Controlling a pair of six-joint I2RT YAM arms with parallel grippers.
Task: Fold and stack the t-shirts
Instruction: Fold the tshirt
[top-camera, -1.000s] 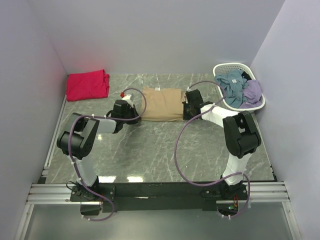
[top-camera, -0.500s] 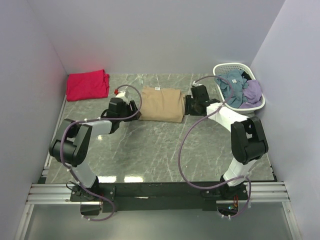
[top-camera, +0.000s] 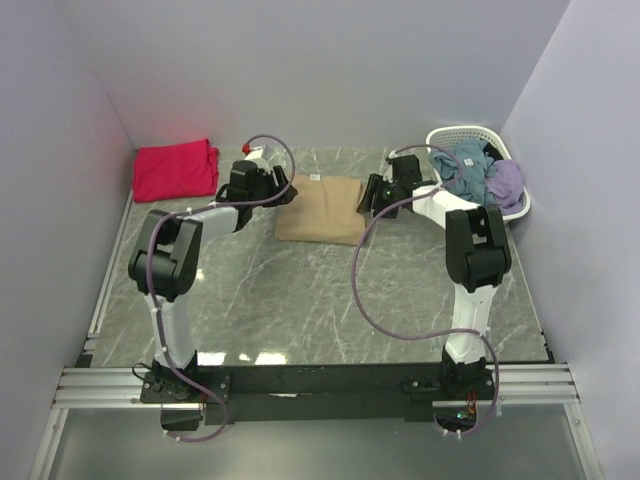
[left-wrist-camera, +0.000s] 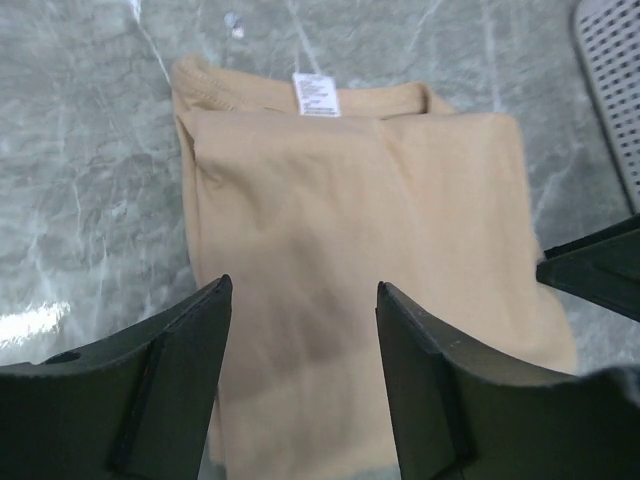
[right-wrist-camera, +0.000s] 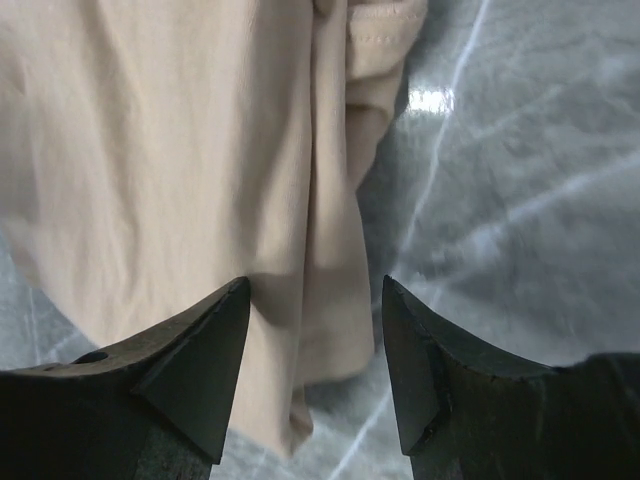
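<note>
A folded tan t-shirt (top-camera: 320, 212) lies flat on the marble table, its white neck label (left-wrist-camera: 317, 95) at the far edge. My left gripper (top-camera: 283, 190) hovers open over the shirt's far left corner, and in the left wrist view the tan cloth (left-wrist-camera: 370, 250) shows between its spread fingers (left-wrist-camera: 180, 380). By the far right corner my right gripper (top-camera: 368, 196) stands open above the shirt's folded side edge (right-wrist-camera: 330, 250), holding nothing. A red-pink t-shirt (top-camera: 175, 170) lies folded at the back left.
A white lattice basket (top-camera: 440, 136) with blue and purple clothes stands at the back right, close behind the right arm. Its wall (left-wrist-camera: 612, 60) shows at the right of the left wrist view. Grey walls close in the table on three sides.
Both grippers have opened, let go of the tan t-shirt's side edges and moved toward the back of the table. The shirt stays folded where it lay.
</note>
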